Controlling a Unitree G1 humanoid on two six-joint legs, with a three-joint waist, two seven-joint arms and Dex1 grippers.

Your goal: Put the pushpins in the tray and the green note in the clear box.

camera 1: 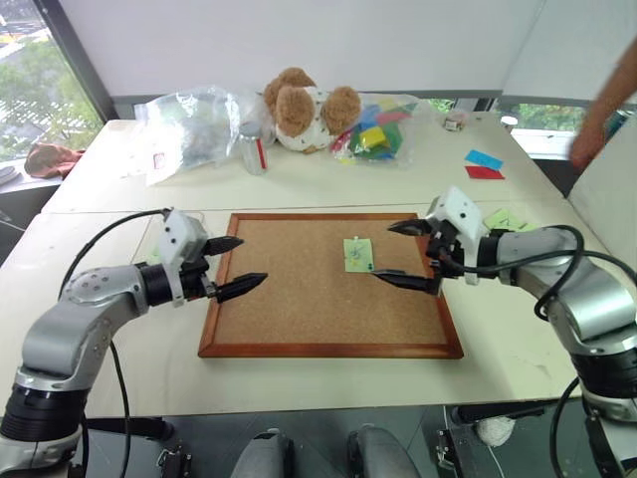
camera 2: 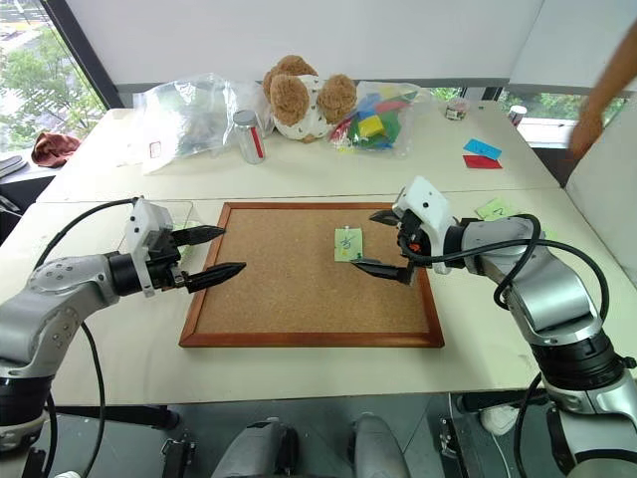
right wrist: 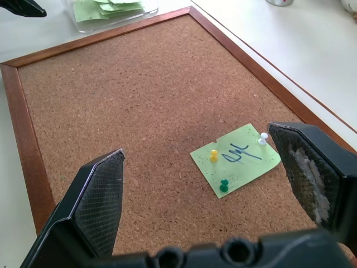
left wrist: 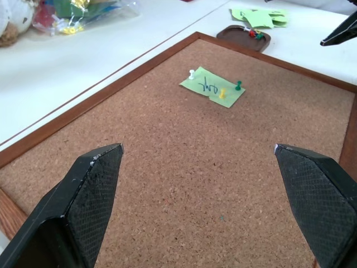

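Note:
The green note (camera 1: pixel 358 254) lies on the corkboard (camera 1: pixel 299 309), right of its middle, held by white (right wrist: pixel 263 138), yellow (right wrist: pixel 213 155) and green (right wrist: pixel 223 185) pushpins. My right gripper (camera 1: pixel 383 252) hovers open just right of the note, one finger on either side of its edge, touching nothing. Over the board's left edge my left gripper (camera 1: pixel 254 261) is open and empty. The dark brown tray (left wrist: pixel 245 46) sits off the board's right side with a few pins in it. The clear box (right wrist: pixel 111 22), holding green notes, stands off the board's left side behind my left gripper.
A teddy bear (camera 1: pixel 304 110), crinkly plastic bags (camera 1: pixel 194 124) and a small bottle (camera 1: pixel 252 147) line the table's far side. Blue (camera 1: pixel 483 158) and red (camera 1: pixel 484 172) papers lie far right. Loose green notes (camera 1: pixel 508 219) lie beyond the tray. A person's arm (camera 1: pixel 607 105) reaches in at upper right.

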